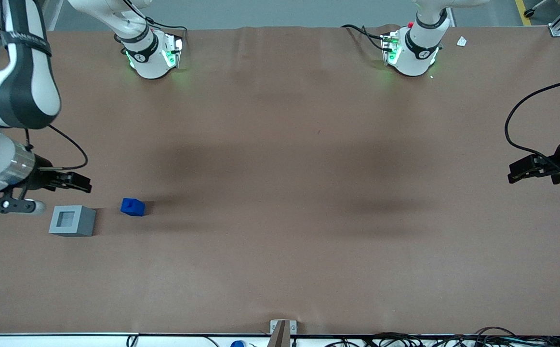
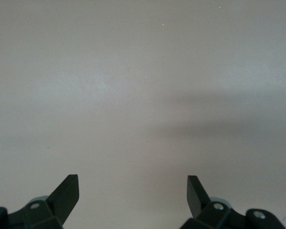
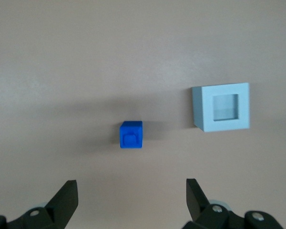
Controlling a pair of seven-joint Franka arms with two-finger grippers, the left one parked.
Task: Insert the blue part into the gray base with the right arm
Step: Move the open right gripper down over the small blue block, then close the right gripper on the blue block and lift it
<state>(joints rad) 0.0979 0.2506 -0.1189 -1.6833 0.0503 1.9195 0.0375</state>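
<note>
The blue part (image 1: 133,206) stands on the brown table, stub up, beside the gray base (image 1: 73,220) and a short gap from it. The base's square recess faces up and holds nothing. The right arm's gripper (image 1: 78,182) hangs in the air above the table, high over the blue part and a little farther from the front camera than both things. In the right wrist view the gripper (image 3: 132,191) is open and empty, with the blue part (image 3: 131,134) between the lines of its fingers and the gray base (image 3: 221,107) off to one side.
The two arm bases (image 1: 152,53) (image 1: 412,50) stand at the table's edge farthest from the front camera. A small white scrap (image 1: 461,42) lies toward the parked arm's end. A metal bracket (image 1: 282,330) sits at the nearest edge.
</note>
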